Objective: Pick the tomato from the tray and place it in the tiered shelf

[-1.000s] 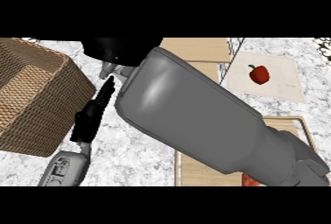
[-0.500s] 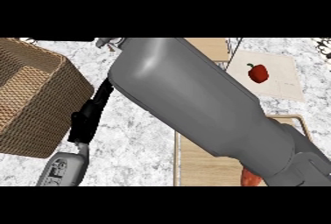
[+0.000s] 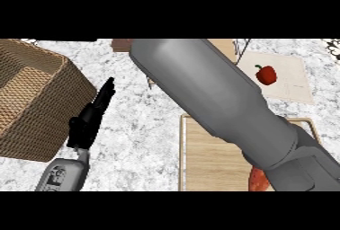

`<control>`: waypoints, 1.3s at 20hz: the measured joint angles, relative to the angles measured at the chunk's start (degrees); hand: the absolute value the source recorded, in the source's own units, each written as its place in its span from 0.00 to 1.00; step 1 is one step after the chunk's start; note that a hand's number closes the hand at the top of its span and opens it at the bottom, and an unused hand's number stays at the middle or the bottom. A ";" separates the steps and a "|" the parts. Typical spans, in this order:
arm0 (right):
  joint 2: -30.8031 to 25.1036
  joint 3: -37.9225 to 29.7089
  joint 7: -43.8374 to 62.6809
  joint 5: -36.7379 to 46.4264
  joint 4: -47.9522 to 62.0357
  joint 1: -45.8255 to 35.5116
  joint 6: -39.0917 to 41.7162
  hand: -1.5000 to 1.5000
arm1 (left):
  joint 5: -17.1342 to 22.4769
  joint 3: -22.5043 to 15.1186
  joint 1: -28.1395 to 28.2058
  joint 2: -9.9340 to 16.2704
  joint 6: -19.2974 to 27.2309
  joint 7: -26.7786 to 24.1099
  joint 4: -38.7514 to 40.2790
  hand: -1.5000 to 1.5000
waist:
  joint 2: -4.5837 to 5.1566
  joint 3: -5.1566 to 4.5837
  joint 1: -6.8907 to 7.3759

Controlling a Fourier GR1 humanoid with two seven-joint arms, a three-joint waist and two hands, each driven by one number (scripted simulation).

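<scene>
A wooden tray (image 3: 206, 157) lies on the marble counter at the lower middle. At the tray's near right corner a long red thing peeks out from under my right forearm (image 3: 219, 103). That grey forearm crosses the view from the lower right to the top edge, and the right hand lies beyond the picture. My left hand (image 3: 90, 119) rests open at the left, fingers straight and pointing away, beside a woven wicker shelf (image 3: 36, 103). It holds nothing.
A red bell pepper (image 3: 266, 74) sits on a pale mat (image 3: 292, 85) at the upper right. A brown object (image 3: 122, 44) and thin wire legs (image 3: 242, 46) show at the top edge.
My right forearm has swung further away and to the right, and its black hand has passed out of the top edge. The left hand has stayed where it was.
</scene>
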 measured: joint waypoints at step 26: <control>-1.04 -14.31 -0.92 8.66 9.57 7.91 -21.32 0.00 | -0.64 1.33 0.78 -0.16 -0.12 -0.46 0.36 0.50 | -0.34 0.04 -1.35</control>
